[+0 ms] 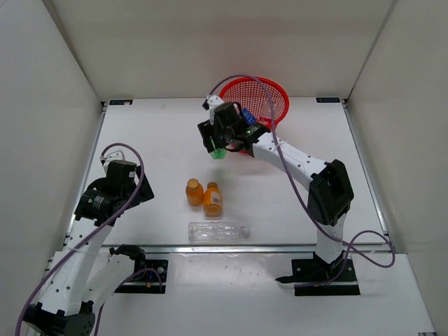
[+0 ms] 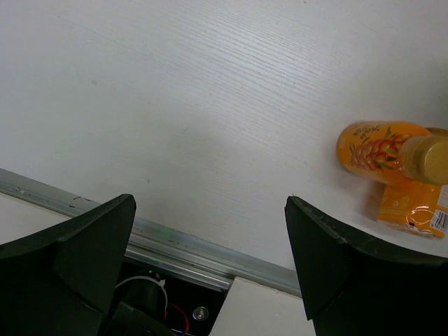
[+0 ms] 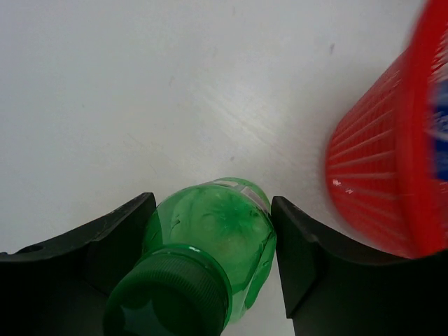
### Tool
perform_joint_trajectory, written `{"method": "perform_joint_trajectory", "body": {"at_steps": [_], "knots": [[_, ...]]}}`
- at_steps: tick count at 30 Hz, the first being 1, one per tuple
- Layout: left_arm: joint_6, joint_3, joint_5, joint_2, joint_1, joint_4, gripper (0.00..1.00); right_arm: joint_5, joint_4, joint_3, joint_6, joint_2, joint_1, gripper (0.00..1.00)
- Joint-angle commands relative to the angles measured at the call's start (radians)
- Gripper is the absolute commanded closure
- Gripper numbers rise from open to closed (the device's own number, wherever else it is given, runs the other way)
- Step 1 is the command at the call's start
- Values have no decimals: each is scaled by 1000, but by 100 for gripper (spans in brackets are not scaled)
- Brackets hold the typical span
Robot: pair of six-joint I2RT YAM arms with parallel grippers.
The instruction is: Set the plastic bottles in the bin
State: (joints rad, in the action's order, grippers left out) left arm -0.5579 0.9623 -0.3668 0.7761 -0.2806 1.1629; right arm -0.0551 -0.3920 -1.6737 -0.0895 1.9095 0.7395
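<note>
**Right arm.** Your right end effector [image 1: 221,143] is closed down to the width of a small green plastic bottle [image 1: 218,153] and has hold of it. In the right wrist view both fingers [image 3: 115,234] press against the sides of the green plastic bottle [image 3: 210,227]. Its green screw cap points towards the camera and its base towards the white counter [image 1: 154,133]. The base is clear of the counter.

**Bin.** The round red plastic mesh bin [image 1: 283,98] stands at the far edge of the counter, right of centre. The held bottle sits just beside the bin's near-left side. The wrist view puts the bin wall [image 3: 378,175] close on the right, not touching the bottle. Something blue shows inside the bin, partly behind the arm, but it is too hidden to identify.

**Left arm.** Your left end effector [image 1: 114,158] hangs over the near-left part of the counter. Its fingers are spread wide in the left wrist view, with the counter's metal edge rail and a dark gap with wires between them [image 2: 210,203]. It holds nothing.

**On the counter.**
- Two small orange plastic bottles [image 1: 194,191] [image 1: 212,199] stand side by side near the middle, very close or touching. They show at the right edge of the left wrist view [image 2: 371,145].
- One long clear plastic bottle [image 1: 217,231] lies on its side just nearer to you than the orange pair, along the near edge and apart from them.
</note>
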Motion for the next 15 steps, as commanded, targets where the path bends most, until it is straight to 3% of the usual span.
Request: {"method": "perform_joint_trajectory", "body": {"at_steps": [1,10,15], "knots": [[16,24,-3,15,9,-42,1,-5,7,-168,51,-141,-70,84],[21,29,29,43,18,-101,2,46,36,-262,-38,-175,-334,82],[15,26,68,64,12,-130,1,244,130,-130,-176,-178,-457,84]]}}
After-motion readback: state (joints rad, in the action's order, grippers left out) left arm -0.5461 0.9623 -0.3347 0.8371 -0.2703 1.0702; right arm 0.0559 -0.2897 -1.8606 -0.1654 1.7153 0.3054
